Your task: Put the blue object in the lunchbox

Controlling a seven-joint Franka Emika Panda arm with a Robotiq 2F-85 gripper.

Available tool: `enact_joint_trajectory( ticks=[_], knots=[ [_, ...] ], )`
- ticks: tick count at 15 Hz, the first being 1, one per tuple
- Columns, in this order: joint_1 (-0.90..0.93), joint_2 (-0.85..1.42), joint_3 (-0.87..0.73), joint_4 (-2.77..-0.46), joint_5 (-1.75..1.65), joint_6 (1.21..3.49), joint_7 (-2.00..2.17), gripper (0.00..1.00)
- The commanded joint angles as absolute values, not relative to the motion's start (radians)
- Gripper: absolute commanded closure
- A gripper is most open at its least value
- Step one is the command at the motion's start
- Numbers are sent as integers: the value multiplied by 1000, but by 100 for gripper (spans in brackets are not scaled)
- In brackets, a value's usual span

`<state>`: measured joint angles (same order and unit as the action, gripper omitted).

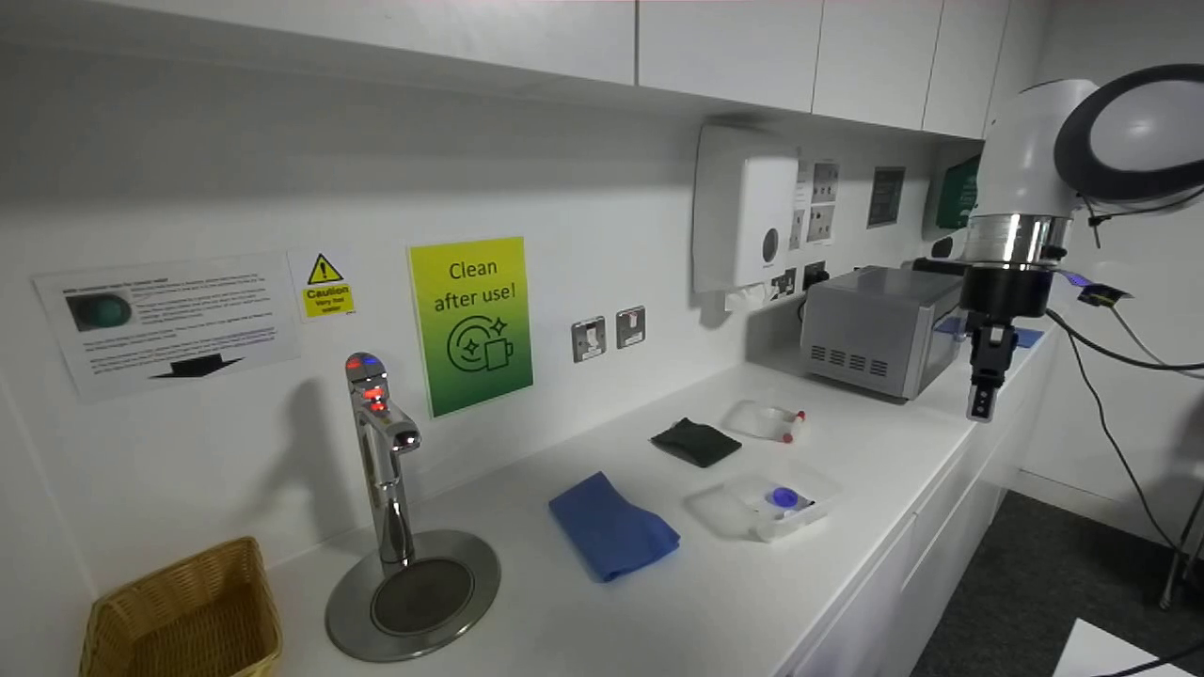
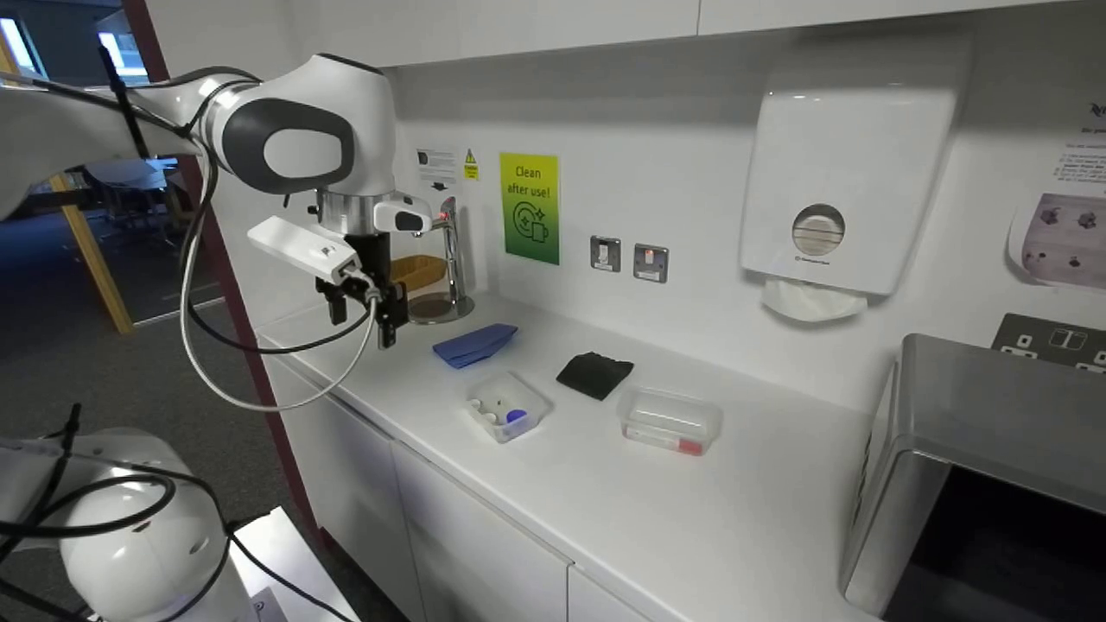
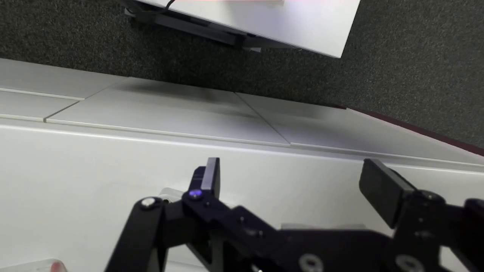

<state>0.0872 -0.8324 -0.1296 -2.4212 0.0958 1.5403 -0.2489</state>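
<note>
The blue cloth (image 1: 611, 527) lies flat on the counter near the tap; it also shows in an exterior view (image 2: 475, 344). It is out of the wrist view. Two translucent boxes fit the lunchbox, and I cannot tell which is meant. The nearer box (image 1: 781, 528) holds a purplish-blue cap and small white pieces (image 2: 490, 417). The farther box (image 2: 670, 413) has a red piece at one end. My gripper (image 2: 363, 333) hangs above the counter's front edge, apart from the cloth and boxes. In the wrist view the gripper (image 3: 291, 170) is open and empty.
A black folded piece (image 1: 696, 442) lies between the cloth and the farther box. A tap (image 1: 381, 461) and wicker basket (image 1: 183, 611) stand at one end, a microwave (image 1: 875, 329) at the other. Another flat blue patch (image 1: 1027, 337) shows behind the gripper. Cupboards (image 1: 729, 52) overhang.
</note>
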Motion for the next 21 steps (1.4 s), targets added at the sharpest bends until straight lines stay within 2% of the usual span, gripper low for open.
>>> enact_joint_trajectory(
  ticks=[1,5,7,15,18,19,21],
  knots=[
    [72,-830,-120,-2418,103,1537,-257,0],
    [79,-827,-136,-2421,116,1546,-278,0],
    [73,-757,-171,-2392,142,1545,-280,0],
    [76,-423,-297,-2195,314,1781,-391,0],
    [80,-296,-287,-2080,429,1708,-446,0],
    [36,-378,-255,-2180,390,1763,-423,0],
    [36,-313,-245,-2127,417,1746,-433,0]
  ],
)
